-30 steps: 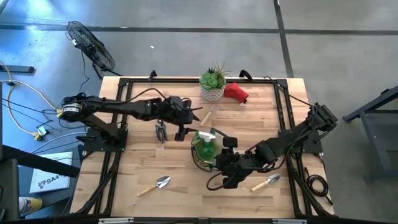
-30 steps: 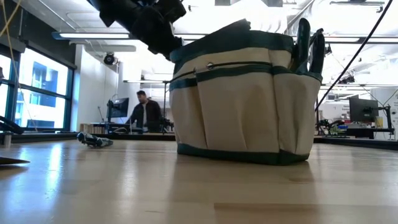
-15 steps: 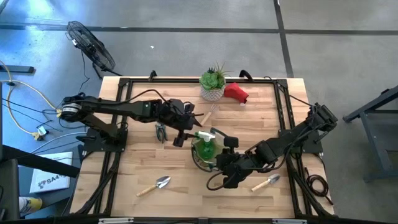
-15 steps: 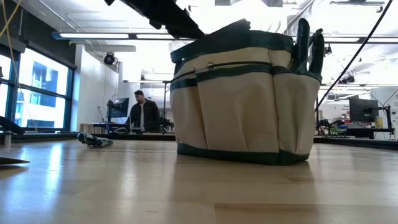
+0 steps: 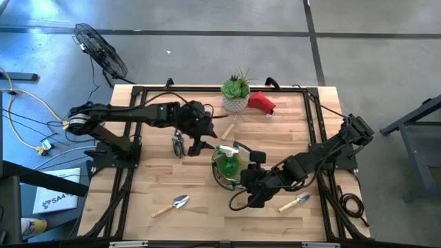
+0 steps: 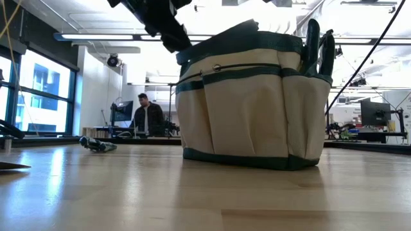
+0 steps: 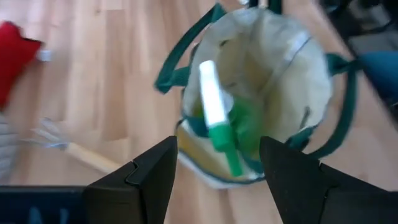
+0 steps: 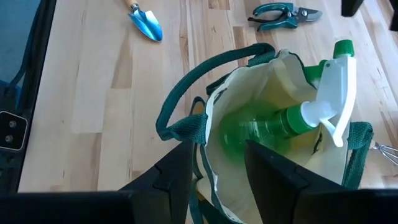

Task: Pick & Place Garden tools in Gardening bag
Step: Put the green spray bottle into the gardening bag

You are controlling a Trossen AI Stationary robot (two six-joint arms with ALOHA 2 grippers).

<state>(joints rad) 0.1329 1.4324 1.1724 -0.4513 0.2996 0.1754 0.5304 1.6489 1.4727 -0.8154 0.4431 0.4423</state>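
Observation:
The tan gardening bag with dark green rim [image 5: 226,169] stands upright mid-table. The green spray bottle [image 8: 280,118] lies slanted inside it, its white head over the rim [image 7: 214,102]. My left gripper [image 5: 195,146] is open and empty, above the table just left of the bag [image 7: 217,144]. My right gripper [image 8: 217,149] is open at the bag's right side, one finger on either side of the rim [image 8: 200,127]; I cannot tell whether it touches. Dark green handles [image 6: 319,45] stick up from a side pocket. A pruner [image 5: 178,145] lies flat left of the bag.
Two trowels lie near the front edge [image 5: 172,204] [image 5: 295,202]. A wooden-handled rake [image 5: 231,127], a red soft item [image 5: 262,102] and a potted plant [image 5: 236,93] sit at the far side. A person [image 6: 149,119] stands in the room beyond.
My left gripper has moved only a little, just left of the bag, staying open and empty. The bag, the spray bottle and my right gripper have kept still.

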